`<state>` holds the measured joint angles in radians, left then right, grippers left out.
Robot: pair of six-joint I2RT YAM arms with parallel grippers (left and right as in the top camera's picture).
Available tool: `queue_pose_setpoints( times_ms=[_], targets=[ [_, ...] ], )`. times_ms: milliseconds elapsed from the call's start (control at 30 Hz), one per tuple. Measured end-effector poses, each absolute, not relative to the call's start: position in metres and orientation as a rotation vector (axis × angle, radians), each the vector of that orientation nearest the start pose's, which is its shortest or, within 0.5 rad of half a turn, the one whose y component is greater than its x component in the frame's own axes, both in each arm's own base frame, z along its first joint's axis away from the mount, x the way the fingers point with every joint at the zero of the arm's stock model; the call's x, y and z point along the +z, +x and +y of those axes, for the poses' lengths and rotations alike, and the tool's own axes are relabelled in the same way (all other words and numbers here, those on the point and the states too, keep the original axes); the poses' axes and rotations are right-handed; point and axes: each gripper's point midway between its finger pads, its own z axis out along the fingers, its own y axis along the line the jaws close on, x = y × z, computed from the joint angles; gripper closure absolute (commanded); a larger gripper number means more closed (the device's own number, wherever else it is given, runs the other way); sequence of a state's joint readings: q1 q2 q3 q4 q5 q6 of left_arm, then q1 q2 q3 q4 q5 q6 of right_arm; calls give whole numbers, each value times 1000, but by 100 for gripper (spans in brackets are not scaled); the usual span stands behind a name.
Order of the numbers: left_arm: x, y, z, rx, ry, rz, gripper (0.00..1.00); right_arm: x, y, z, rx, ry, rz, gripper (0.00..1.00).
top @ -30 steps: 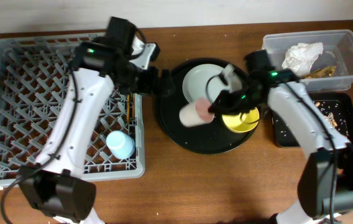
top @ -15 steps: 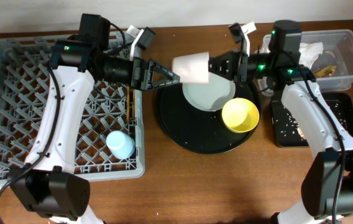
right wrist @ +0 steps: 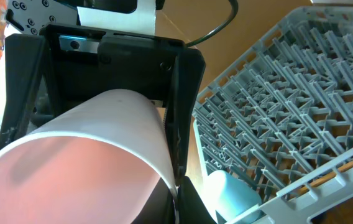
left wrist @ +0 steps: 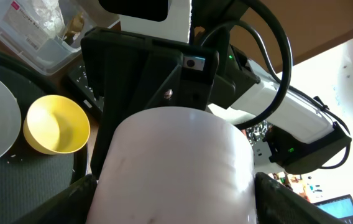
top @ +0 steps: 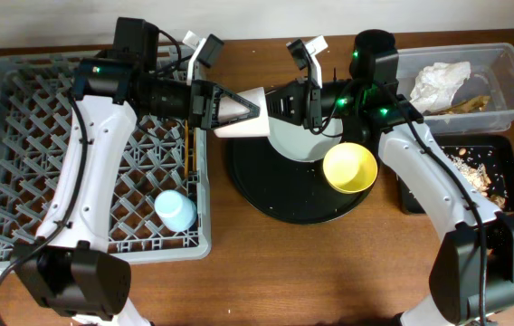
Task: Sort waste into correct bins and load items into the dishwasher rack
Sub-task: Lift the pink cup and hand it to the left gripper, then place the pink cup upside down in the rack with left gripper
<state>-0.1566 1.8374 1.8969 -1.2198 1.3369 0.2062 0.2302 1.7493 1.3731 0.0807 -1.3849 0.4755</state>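
You are mid-handover: the pale pink cup (left wrist: 176, 168) hangs over the left rim of the round black tray (top: 266, 195), between both arms. Your right gripper (top: 282, 100) is pinched shut on its rim. Your left gripper (top: 255, 110) has its jaws wide around the base; you cannot tell whether they press. Next, get 1 firm left grip before the right lets go, then carry the cup to the dishwasher rack (top: 22, 136)
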Motion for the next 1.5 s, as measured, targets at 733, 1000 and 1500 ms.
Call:
queue_pose_setpoints(
  times_ms=[733, 1000, 1500],
  targets=[
    [340, 343, -227, -1727, 761, 2058, 44, 326, 385, 260, 1656, -785, 1727, 77],
    [328, 347, -225, -1643, 754, 2126, 58, 324, 400, 242, 1621, -696, 1762, 26],
    [221, 356, -57, -135, 347, 2913, 57, 168, 406, 161, 1031, -49, 2571, 24]
  ],
)
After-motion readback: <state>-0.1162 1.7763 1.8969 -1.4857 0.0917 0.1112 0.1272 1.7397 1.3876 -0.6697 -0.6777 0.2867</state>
